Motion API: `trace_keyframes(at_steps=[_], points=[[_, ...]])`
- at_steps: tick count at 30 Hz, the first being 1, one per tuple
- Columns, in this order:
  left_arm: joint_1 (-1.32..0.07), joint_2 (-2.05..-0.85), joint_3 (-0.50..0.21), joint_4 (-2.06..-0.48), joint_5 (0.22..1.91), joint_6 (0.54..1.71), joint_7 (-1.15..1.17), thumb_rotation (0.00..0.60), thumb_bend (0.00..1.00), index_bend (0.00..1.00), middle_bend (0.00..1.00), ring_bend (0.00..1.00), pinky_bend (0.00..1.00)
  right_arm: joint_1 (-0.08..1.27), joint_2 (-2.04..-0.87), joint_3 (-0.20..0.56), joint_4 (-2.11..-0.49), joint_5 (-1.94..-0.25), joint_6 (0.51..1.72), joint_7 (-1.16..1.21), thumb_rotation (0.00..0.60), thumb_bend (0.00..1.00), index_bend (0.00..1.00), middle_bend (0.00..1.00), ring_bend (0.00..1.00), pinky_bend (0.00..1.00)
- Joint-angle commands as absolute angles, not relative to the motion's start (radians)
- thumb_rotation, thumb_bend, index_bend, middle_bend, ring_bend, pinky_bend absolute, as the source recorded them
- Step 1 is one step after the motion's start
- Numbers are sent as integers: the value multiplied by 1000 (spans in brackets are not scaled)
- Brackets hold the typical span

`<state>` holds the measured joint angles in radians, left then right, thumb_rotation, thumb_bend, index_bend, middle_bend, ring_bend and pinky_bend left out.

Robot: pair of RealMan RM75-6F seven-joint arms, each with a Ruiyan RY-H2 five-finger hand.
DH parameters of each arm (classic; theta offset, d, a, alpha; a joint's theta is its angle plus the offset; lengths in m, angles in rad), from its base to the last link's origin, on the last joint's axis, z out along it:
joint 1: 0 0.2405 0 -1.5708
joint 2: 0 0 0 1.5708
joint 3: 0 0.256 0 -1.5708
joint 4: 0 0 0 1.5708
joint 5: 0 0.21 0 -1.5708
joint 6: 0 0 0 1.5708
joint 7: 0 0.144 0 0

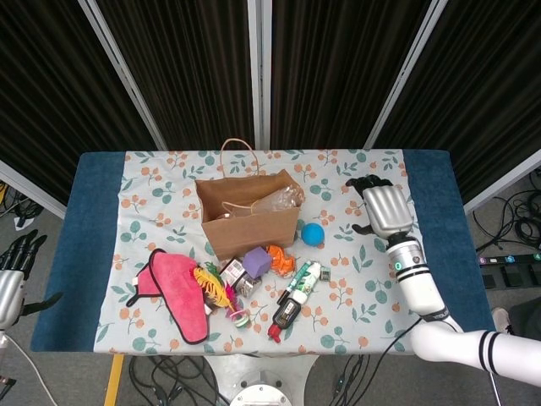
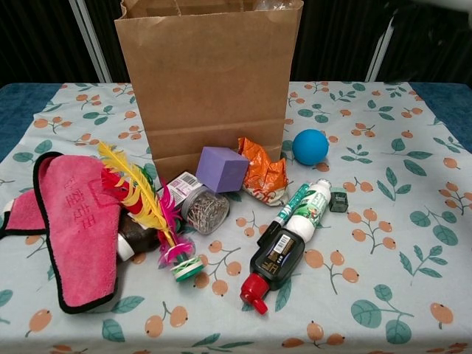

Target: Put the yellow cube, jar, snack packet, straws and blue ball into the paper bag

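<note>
The brown paper bag [image 1: 251, 222] [image 2: 210, 81] stands upright and open at the table's middle. A clear packet [image 1: 279, 201] pokes out of its mouth. The blue ball [image 1: 314, 234] [image 2: 310, 147] lies right of the bag. An orange snack packet [image 1: 281, 260] [image 2: 263, 174] and a jar [image 2: 204, 210] of metal clips lie in front of it. No yellow cube shows. My right hand [image 1: 385, 209] hovers over the table's right part, well right of the ball, holding nothing. My left hand [image 1: 13, 272] hangs off the table's left edge, fingers apart and empty.
A purple cube [image 2: 222, 169], a pink cloth [image 2: 74, 221], a feather shuttlecock [image 2: 151, 210], a black bottle with a red cap [image 2: 271, 262], a white-green tube [image 2: 310, 206] and a small dark block [image 2: 338, 202] crowd the front of the flowered tablecloth [image 1: 372, 279].
</note>
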<state>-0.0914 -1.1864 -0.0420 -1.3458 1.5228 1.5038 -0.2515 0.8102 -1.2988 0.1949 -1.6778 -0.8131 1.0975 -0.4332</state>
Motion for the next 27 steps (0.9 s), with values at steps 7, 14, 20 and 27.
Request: trace_keyframes(at_steps=[7,14,20,27], points=[[-90,-1191,-39,-1325,1527,1507,-259,600,99,80,137,62,199,803,-1479,207,-1461,-800,908,-239,600,0,312,279,220,329],[-93,-1198,-36,-1311,1529,1503,-252,600,100,80,137,63,199,801,-1548,215,-1376,-846,891,-190,600,0,312,277,217,329],[-93,-1199,-35,-1300,1531,1504,-240,600,99,80,137,62,199,816,-1610,221,-1292,-868,855,-168,600,0,312,276,208,329],[-91,-1202,-34,-1295,1526,1503,-239,600,99,80,137,62,199,828,-1677,223,-1210,-904,828,-146,600,0,313,283,217,328]])
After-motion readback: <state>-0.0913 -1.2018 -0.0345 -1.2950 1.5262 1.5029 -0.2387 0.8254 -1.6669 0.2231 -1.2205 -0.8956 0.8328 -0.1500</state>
